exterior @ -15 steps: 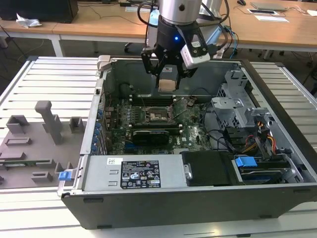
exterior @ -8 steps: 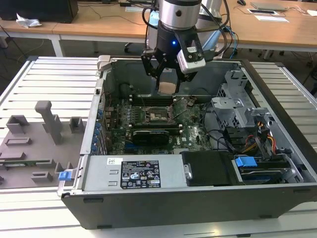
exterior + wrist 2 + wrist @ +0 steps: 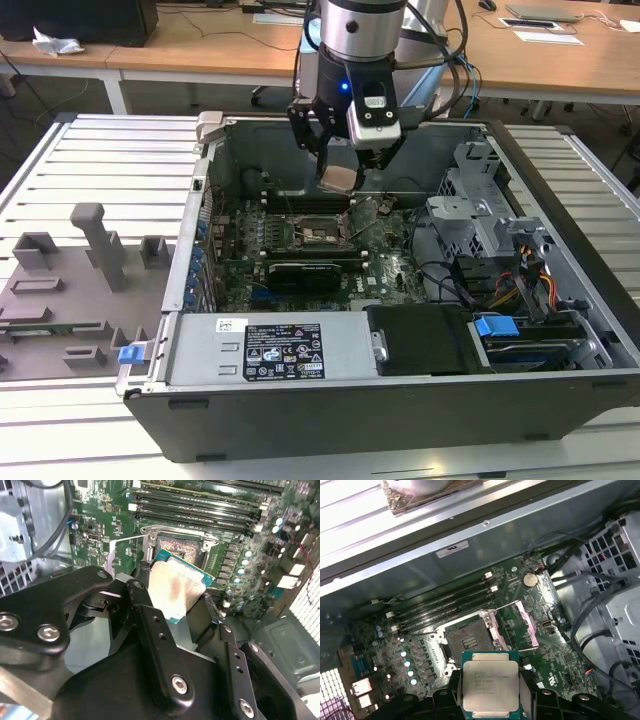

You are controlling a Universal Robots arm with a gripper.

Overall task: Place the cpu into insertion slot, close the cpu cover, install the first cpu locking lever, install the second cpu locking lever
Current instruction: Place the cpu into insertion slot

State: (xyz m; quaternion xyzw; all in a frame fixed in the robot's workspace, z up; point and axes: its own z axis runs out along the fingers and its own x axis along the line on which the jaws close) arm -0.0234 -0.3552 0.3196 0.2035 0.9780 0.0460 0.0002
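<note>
Silver, print-marked cpu (image 3: pixel 490 685) gripped by hand (image 3: pixel 340 172) above insertion slot (image 3: pixel 470 641).

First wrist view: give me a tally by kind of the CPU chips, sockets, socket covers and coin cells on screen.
Flat square silver-faced cpu: 1
Square black insertion slot with dark centre: 1
Thin grey metal cpu cover frame, swung open beside the slot: 1
Round silver coin cell: 1
Total: 4
</note>
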